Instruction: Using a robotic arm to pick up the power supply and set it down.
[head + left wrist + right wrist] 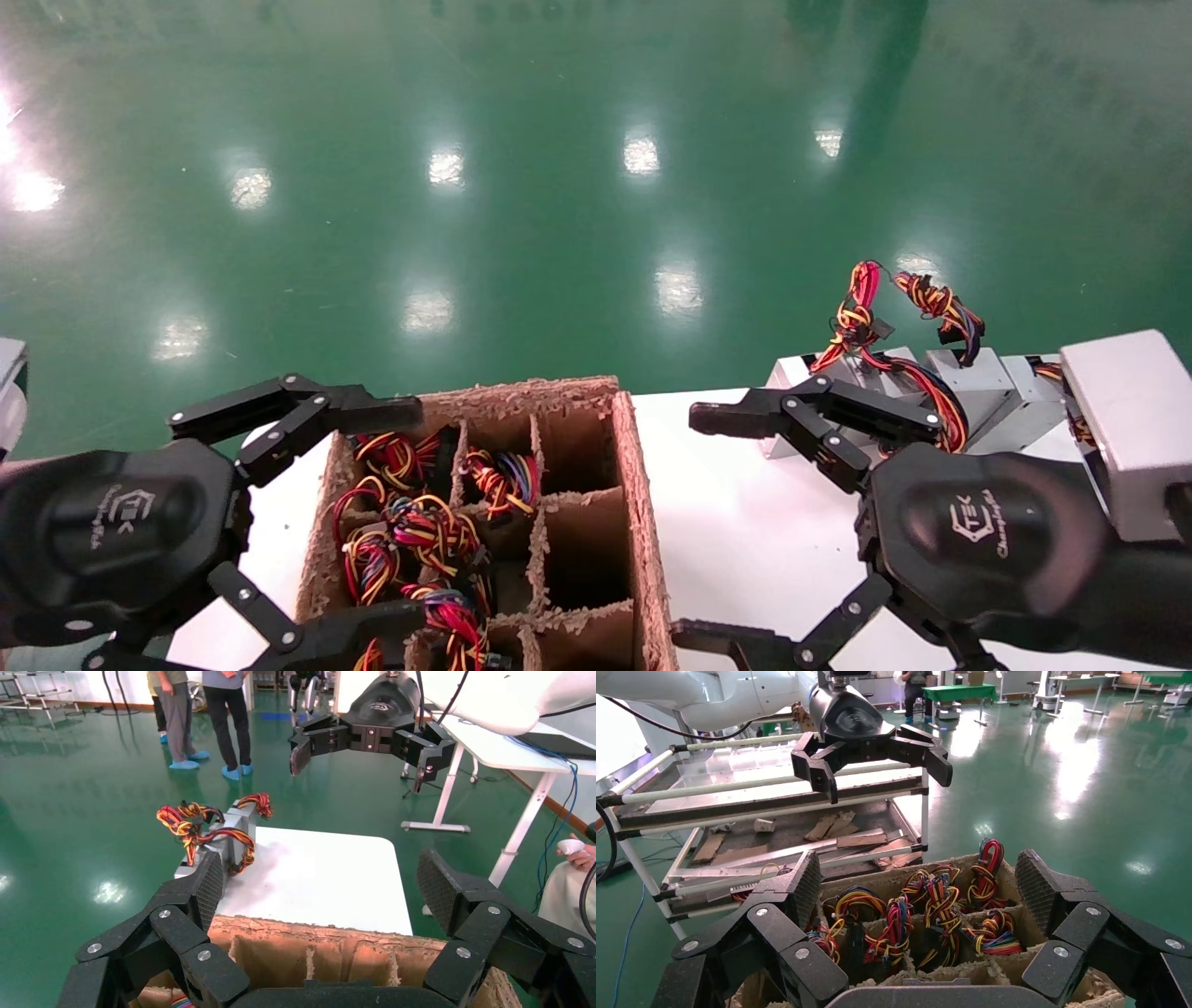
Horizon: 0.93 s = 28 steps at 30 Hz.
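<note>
The power supply [790,373] is a small grey metal box at the back right of the white table [745,522]. Its knotted red-and-yellow wire bundle [855,312] stands up from it. My right gripper [698,527], on the robotic arm with the light-grey block [1127,429], hovers open over the table just in front of it and holds nothing. In the left wrist view that gripper [365,745] hangs open above the table's far side. My left gripper [410,513] is open over the cardboard box [643,522], also with nothing in it.
A second grey box with a darker wire bundle [945,312] sits beside the power supply. The divided cardboard box holds several wired units [926,910]; its right-hand cells look bare. A metal rack [736,804] stands beyond the box, and people [211,713] stand on the green floor.
</note>
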{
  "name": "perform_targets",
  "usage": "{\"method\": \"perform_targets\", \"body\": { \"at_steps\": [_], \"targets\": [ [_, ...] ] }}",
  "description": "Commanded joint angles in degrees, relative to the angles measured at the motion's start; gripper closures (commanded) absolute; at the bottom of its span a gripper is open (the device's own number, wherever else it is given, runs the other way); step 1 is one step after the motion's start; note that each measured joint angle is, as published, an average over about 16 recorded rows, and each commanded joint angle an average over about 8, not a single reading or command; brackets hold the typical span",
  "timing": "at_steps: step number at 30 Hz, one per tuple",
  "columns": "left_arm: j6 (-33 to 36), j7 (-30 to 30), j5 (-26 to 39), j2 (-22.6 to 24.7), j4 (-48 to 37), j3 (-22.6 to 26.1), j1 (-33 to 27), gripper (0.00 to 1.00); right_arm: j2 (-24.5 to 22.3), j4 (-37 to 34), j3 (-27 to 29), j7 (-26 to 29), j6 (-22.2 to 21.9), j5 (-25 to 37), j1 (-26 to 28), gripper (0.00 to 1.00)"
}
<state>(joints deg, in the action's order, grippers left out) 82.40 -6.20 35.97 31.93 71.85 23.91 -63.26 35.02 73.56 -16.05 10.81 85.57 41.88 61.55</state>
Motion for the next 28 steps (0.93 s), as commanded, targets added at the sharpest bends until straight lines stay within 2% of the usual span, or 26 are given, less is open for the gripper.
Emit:
{"method": "perform_targets", "body": {
  "at_steps": [1, 28],
  "targets": [
    [0.00, 0.00, 0.00, 0.00, 0.00, 0.00, 0.00, 0.00, 0.00, 0.00, 0.00, 0.00, -0.01, 0.00, 0.00, 0.00],
    [0.00, 0.00, 0.00, 0.00, 0.00, 0.00, 0.00, 0.00, 0.00, 0.00, 0.00, 0.01, -0.04, 0.00, 0.00, 0.00]
  ]
}}
